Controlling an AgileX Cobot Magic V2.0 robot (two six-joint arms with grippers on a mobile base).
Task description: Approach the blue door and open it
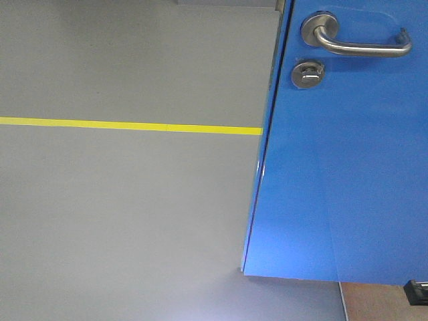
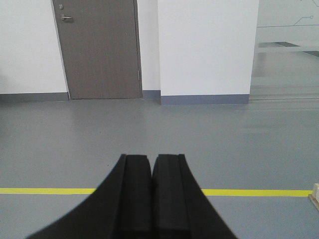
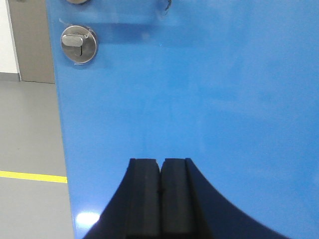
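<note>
The blue door (image 1: 341, 174) fills the right half of the front view, glossy, its free edge running down the middle. Its silver lever handle (image 1: 361, 43) sits at the top on a round rose, with the round thumb-turn lock (image 1: 307, 72) just below. In the right wrist view the blue door (image 3: 199, 89) fills the picture and the thumb-turn lock (image 3: 79, 44) shows at top left. My right gripper (image 3: 160, 162) is shut, empty, pointing at the panel well below the lock. My left gripper (image 2: 151, 157) is shut and empty, facing open floor.
Grey floor (image 1: 127, 221) with a yellow line (image 1: 127, 125) lies left of the door. The left wrist view shows a brown-grey door (image 2: 97, 47) in a white wall, a white pillar (image 2: 207, 47) and the yellow line (image 2: 47, 190). A black object (image 1: 418, 292) sits bottom right.
</note>
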